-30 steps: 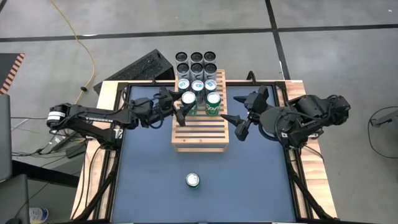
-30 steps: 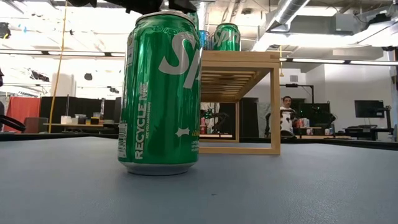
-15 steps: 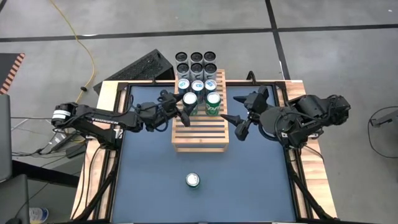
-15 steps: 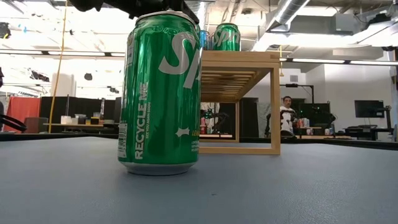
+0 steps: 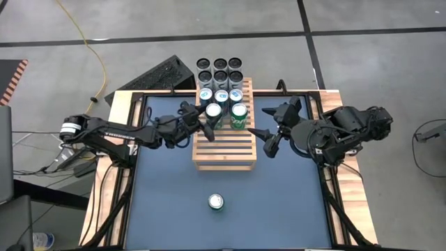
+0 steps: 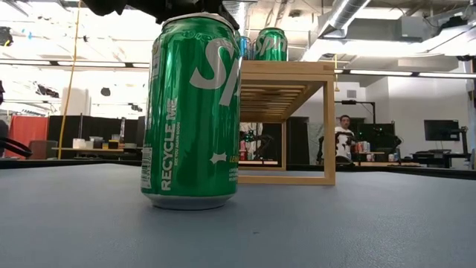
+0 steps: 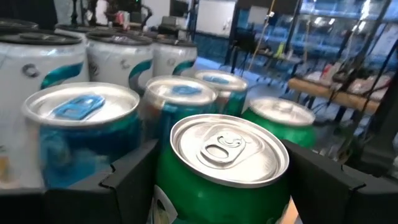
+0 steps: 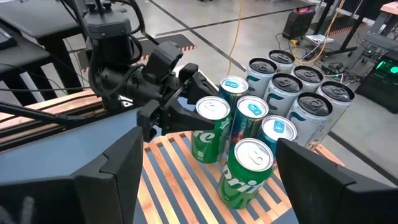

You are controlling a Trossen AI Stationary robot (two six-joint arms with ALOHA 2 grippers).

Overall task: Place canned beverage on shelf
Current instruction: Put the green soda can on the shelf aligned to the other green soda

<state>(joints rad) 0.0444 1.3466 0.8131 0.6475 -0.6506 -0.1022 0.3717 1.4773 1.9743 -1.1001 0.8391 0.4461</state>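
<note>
The slatted wooden shelf (image 5: 224, 150) stands mid-table. On its far end are three blue cans (image 5: 221, 96) and two green cans. My left gripper (image 5: 208, 118) reaches in level from the table's left and is part open around the left green can (image 5: 212, 111), which shows between its fingers in the left wrist view (image 7: 224, 162). The other green can (image 5: 239, 113) stands beside it. One more green can (image 5: 216, 202) stands upright on the blue table near the front, filling the low view (image 6: 195, 112). My right gripper (image 5: 263, 129) hangs open, raised, just right of the shelf. My left gripper has the green can's body between its two fingers (image 7: 127, 180), one at each side wall (image 7: 165, 190), below the rim. The fingers come level from the table's left. The can is upright with its base at the slats (image 8: 205, 158); I cannot tell if it rests on them.
Several white cans with dark tops (image 5: 220, 70) stand packed on the shelf's far end. A black box (image 5: 164, 73) lies off the table's far left corner. The near half of the shelf is bare slats. A person (image 6: 343, 138) sits far back in the room.
My left arm has reached a little farther toward the table's right, over the shelf's left edge, and sunk slightly. The green can between its fingers stays upright at nearly the same spot.
</note>
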